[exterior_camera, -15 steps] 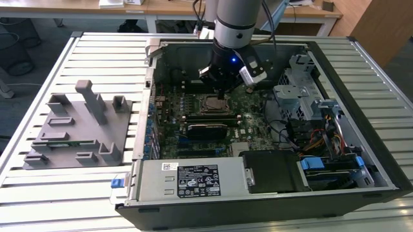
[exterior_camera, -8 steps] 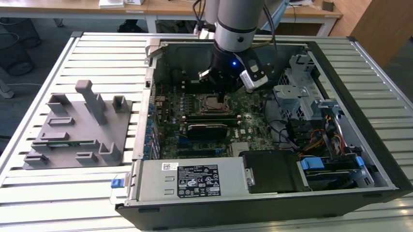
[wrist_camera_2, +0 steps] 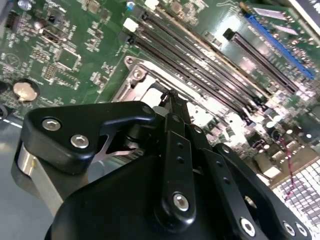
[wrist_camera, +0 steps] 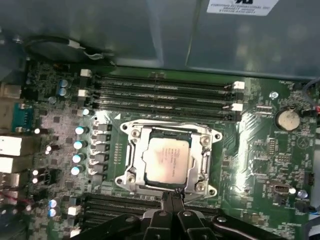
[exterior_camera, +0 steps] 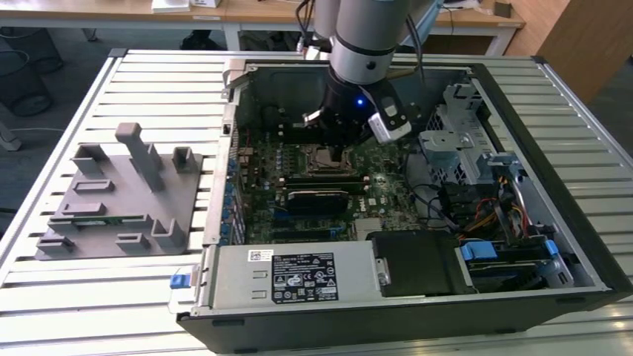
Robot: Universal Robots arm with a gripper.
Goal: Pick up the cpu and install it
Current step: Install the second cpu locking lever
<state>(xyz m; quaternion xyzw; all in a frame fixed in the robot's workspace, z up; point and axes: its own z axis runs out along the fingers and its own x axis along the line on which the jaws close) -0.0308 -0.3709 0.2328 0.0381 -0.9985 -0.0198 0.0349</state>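
Note:
In the first wrist view the cpu point(wrist_camera: 167, 162), a silvery square chip with a dark green rim, lies inside the metal-framed socket point(wrist_camera: 129, 134) on the green motherboard. My gripper point(wrist_camera: 172, 196) is shut with nothing between its fingers, and its tips sit at the socket's edge beside the cpu. The second wrist view has the black fingers point(wrist_camera_2: 176, 130) meeting in a point over the socket frame point(wrist_camera_2: 134, 74). In the exterior view the gripper point(exterior_camera: 342, 153) reaches down into the open computer case, right over the socket point(exterior_camera: 319, 159).
Empty memory slots point(wrist_camera: 160, 90) run along one side of the socket, with more slots point(wrist_camera: 110, 202) on the other. A grey tray point(exterior_camera: 109, 193) with posts stands at the exterior view's left. The power supply point(exterior_camera: 296, 274) and drive cage point(exterior_camera: 460, 148) crowd the case.

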